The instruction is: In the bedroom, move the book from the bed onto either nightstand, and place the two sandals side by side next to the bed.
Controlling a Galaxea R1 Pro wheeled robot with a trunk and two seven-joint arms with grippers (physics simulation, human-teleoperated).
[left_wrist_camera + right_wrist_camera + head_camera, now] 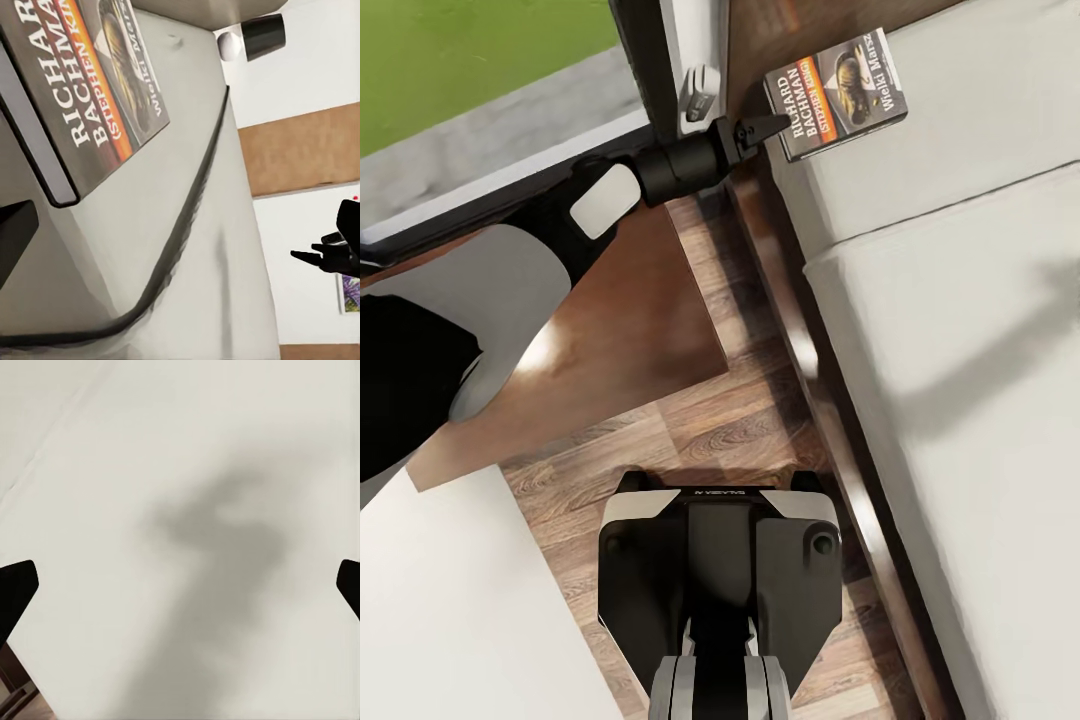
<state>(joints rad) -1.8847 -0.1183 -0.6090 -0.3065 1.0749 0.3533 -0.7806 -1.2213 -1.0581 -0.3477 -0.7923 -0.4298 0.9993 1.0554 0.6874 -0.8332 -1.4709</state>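
The book (838,92), a dark paperback with white "RICHARD BACHMAN" lettering, lies flat at the corner of the bed's pale mattress (960,330). In the left wrist view the book (82,90) is close ahead, at the mattress edge. My left gripper (765,128) is open with its tips just short of the book's near edge; nothing sits between the fingers (15,240). The dark brown nightstand (600,330) stands under my left arm, beside the bed. My right gripper (180,585) hangs open over bare mattress (180,450). The blue sandals are out of view.
A dark-framed glass opening (650,60) with green lawn outside is behind the nightstand. A narrow strip of wood floor (750,400) runs between nightstand and the bed's frame (830,420). My base (720,580) stands on it, with a white surface (450,600) to its left.
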